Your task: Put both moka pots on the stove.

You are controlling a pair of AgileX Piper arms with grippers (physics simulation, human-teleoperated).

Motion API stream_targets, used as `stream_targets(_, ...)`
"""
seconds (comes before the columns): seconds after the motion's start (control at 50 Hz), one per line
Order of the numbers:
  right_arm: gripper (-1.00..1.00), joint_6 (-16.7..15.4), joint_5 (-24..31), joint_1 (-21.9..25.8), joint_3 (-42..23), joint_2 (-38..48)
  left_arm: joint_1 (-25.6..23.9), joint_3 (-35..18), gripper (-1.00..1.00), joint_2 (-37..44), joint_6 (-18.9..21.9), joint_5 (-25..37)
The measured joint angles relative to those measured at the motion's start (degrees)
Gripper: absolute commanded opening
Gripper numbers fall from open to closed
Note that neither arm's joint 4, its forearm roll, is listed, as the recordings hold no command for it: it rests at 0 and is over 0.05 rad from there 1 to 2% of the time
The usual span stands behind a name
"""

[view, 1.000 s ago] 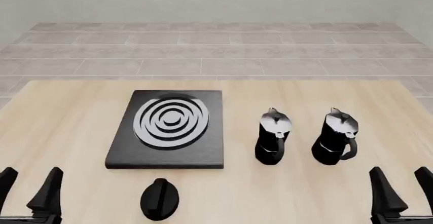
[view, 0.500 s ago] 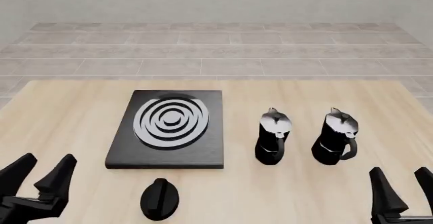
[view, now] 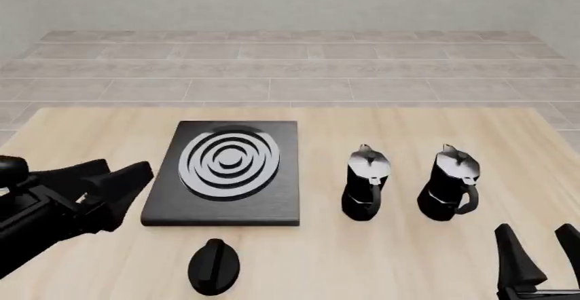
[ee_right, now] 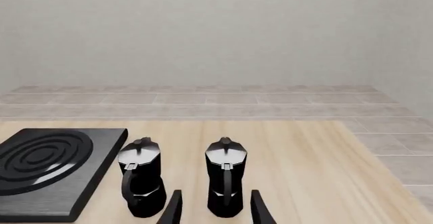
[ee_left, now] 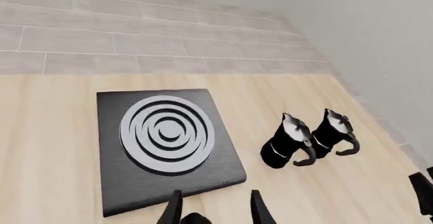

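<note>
Right now your left gripper (view: 122, 178) hangs above the tabletop (view: 81, 144) just beside the left edge of the stove (view: 272, 205), its fingers (view: 136, 172) spread apart and holding nothing. Your right gripper (view: 536, 252) sits low at the near right corner of the front view, fingers likewise parted and empty, near the right-hand pot but not touching it. Both moka pots stand upright on the bare tabletop to the right of the stove, neither one on it: the left moka pot (view: 365, 182) is near the stove's right edge, and the right moka pot (view: 449, 183) is beside it, apart from it, with its handle turned toward the near right. The stove lies flat with its ringed burner (view: 229, 161) uncovered. A black round knob (view: 214, 267) lies on the tabletop just in front of the stove's near edge. From your right wrist view, the right moka pot lines up between the two fingers.
</note>
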Motion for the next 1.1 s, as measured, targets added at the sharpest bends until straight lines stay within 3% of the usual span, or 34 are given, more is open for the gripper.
stream_targets(0.22,1.00,0.00,0.00,0.00,0.00,0.00,-6.10,-9.97,1.00,8.94,-3.36,4.71)
stream_targets(0.46,1.00,0.00,0.00,0.00,0.00,0.00,-14.92,-18.10,1.00,19.01,-11.19,7.15)
stream_targets(0.64,1.00,0.00,0.00,0.00,0.00,0.00,-19.65,-24.64,1.00,26.11,-14.77,8.46)
stream_targets(0.86,1.00,0.00,0.00,0.00,0.00,0.00,-21.51,-31.81,1.00,34.06,-16.69,8.87)
stream_targets(1.1,1.00,0.00,0.00,0.00,0.00,0.00,-21.22,-35.87,1.00,40.72,-17.50,7.27)
